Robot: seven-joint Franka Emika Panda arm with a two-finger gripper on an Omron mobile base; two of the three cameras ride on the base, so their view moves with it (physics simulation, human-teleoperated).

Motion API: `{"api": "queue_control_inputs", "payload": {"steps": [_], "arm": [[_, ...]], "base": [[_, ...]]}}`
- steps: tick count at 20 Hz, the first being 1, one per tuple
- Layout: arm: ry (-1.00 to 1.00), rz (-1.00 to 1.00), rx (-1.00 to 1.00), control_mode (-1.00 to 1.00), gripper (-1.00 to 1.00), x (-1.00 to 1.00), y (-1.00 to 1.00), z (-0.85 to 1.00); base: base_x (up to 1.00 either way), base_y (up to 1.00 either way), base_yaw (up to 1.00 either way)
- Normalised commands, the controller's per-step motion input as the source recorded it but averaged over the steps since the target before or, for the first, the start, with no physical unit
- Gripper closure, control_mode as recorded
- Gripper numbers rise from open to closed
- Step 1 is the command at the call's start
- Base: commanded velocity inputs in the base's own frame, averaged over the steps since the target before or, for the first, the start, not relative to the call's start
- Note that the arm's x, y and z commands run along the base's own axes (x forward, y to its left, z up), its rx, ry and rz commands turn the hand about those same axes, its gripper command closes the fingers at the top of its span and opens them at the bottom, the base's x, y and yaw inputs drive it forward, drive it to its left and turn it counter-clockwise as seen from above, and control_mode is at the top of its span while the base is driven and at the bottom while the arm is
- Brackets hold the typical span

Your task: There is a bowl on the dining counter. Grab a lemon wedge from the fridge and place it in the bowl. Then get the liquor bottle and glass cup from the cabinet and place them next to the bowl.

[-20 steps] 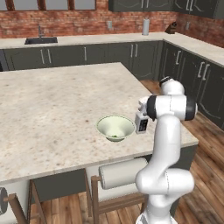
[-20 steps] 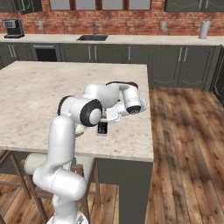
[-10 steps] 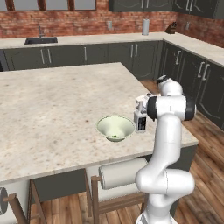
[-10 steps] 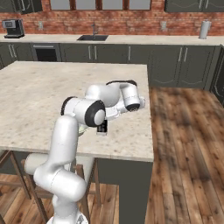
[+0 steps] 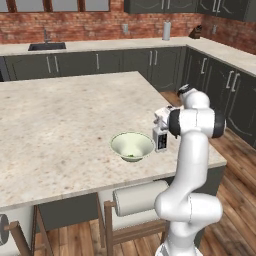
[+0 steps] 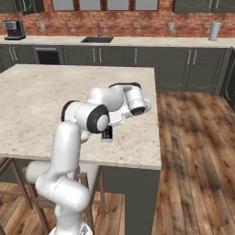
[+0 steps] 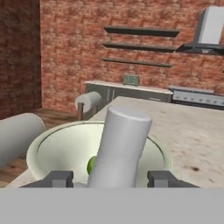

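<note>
Liquor bottle upright beside bowl, neck between fingers, label in plain view

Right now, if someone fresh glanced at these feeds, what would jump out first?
The white arm folded over the near right corner of the dining counter, its gripper around the neck of the liquor bottle. The bottle stands just right of the pale bowl, fingers set apart on either side. In the hand view a green lemon wedge lies in the bowl behind the neck.
</note>
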Motion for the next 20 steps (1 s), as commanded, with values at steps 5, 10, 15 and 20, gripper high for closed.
{"api": "queue_control_inputs", "payload": {"steps": [5,10,15,20], "arm": [[-0.16,0.00,0.00,-1.00,-1.00,-0.06,0.00,0.06],[-0.18,0.00,0.00,-1.00,-1.00,0.00,0.00,0.33],[-0.16,0.00,0.00,-1.00,-1.00,0.00,0.00,0.71],[-0.11,0.00,0.00,-1.00,-1.00,-0.16,0.00,0.99]], "base": [[0.00,0.00,0.00],[0.00,0.00,0.00],[0.00,0.00,0.00],[0.00,0.00,0.00]]}}
